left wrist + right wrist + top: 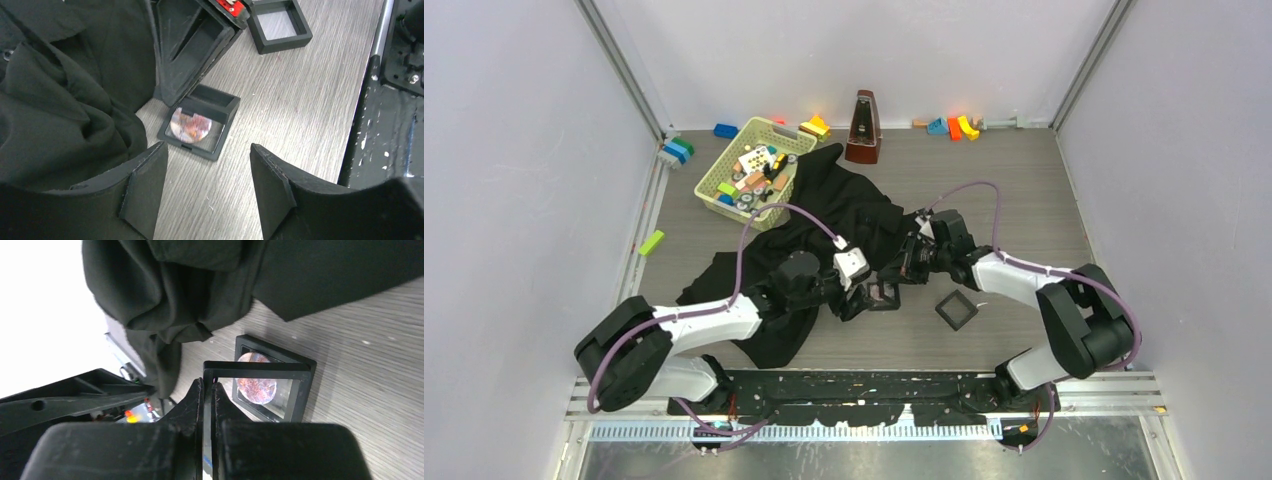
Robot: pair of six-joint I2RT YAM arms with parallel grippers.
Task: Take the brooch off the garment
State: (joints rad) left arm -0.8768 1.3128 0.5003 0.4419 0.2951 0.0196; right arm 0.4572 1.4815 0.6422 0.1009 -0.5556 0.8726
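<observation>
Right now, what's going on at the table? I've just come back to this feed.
The brooch is already off the black garment and lies in a small black square case on the table beside it. The right gripper is shut on the edge of that case's frame. The left gripper hangs just above the case, jaws open and empty. A second black tray sits apart from it.

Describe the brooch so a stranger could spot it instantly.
Find the crumpled black garment mid-table; at its near edge lies a small black square tray. The round pinkish-brown brooch sits inside; the matching black tray nearby is empty.
</observation>
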